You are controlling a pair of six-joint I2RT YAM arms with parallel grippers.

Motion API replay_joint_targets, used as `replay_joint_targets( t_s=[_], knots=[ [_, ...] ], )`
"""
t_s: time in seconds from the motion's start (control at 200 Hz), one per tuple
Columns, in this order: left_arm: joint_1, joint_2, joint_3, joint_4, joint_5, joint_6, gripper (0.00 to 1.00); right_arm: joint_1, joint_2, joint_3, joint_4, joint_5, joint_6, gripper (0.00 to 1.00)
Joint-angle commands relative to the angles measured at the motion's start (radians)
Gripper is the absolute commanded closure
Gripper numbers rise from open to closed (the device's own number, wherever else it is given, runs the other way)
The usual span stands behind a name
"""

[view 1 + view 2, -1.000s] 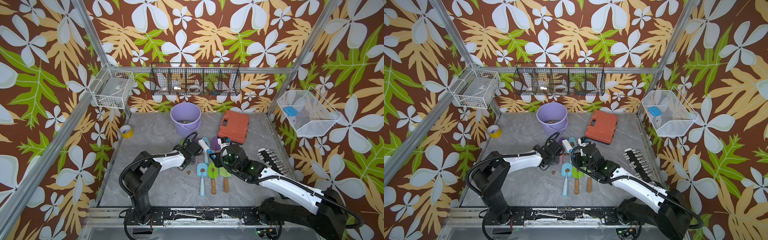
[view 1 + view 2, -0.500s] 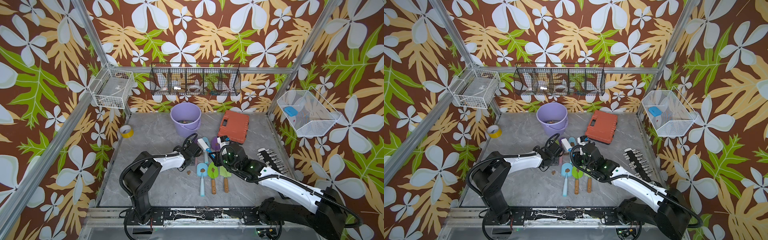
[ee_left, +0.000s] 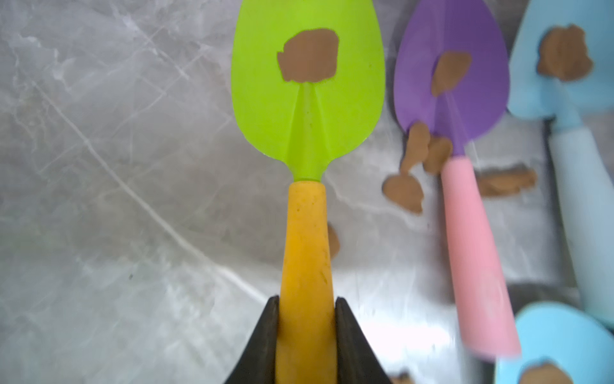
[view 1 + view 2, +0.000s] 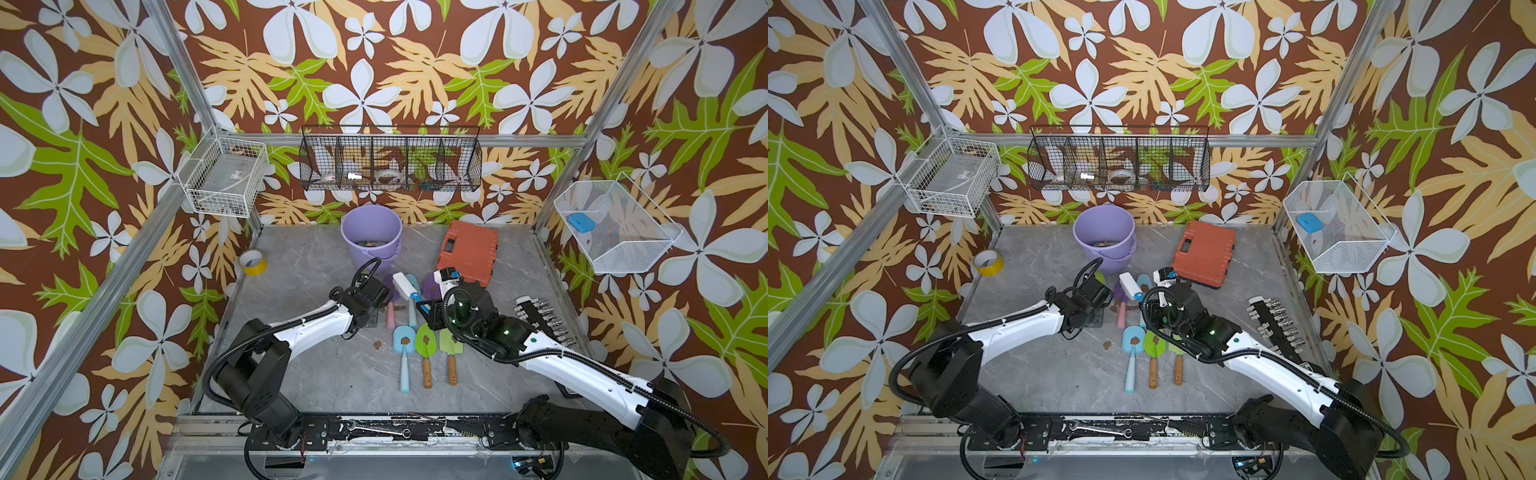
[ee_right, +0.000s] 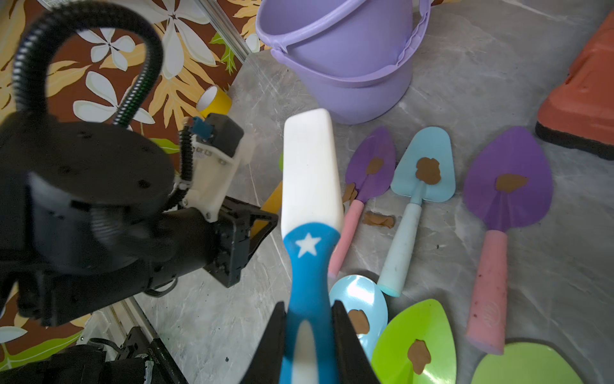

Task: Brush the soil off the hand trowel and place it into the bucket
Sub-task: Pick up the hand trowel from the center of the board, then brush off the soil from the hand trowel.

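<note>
A hand trowel with a lime-green blade (image 3: 307, 99) and yellow handle (image 3: 305, 246) is held up off the grey table, a brown blob of soil (image 3: 309, 55) on its blade. My left gripper (image 3: 307, 319) is shut on that handle; in a top view the left gripper (image 4: 378, 291) covers most of the trowel. My right gripper (image 5: 309, 319) is shut on a brush with a blue handle and white head (image 5: 310, 173), held just right of the left gripper (image 4: 405, 284). The lavender bucket (image 4: 371, 232) (image 5: 349, 50) stands upright behind them.
Several other soiled trowels lie beside it: purple with pink handle (image 5: 368, 169), light blue (image 5: 422, 169), purple (image 5: 508, 183), a blue scoop (image 4: 404, 353), two green ones (image 4: 426, 345). Loose soil (image 4: 377, 344) dots the table. An orange case (image 4: 467, 253), tape roll (image 4: 252, 262) and socket rail (image 4: 544, 320) sit around.
My left gripper's jaws have closed onto the yellow trowel handle. The right arm with the brush has shifted only slightly.
</note>
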State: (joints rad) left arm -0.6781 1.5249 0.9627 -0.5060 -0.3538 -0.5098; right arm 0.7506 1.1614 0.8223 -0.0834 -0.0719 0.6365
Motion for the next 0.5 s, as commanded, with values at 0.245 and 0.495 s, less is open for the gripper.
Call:
replay_joint_targets(
  t_s=[0.245, 0.495],
  knots=[
    [-0.022, -0.4, -0.154, -0.198, 0.348, -0.012, 1.0, 0.006, 0.056, 0.104, -0.064, -0.271, -0.078, 1.0],
    [-0.023, -0.417, -0.106, -0.371, 0.223, -0.024, 1.0, 0.148, 0.14, 0.197, -0.177, -0.159, -0.183, 1.0]
  ],
)
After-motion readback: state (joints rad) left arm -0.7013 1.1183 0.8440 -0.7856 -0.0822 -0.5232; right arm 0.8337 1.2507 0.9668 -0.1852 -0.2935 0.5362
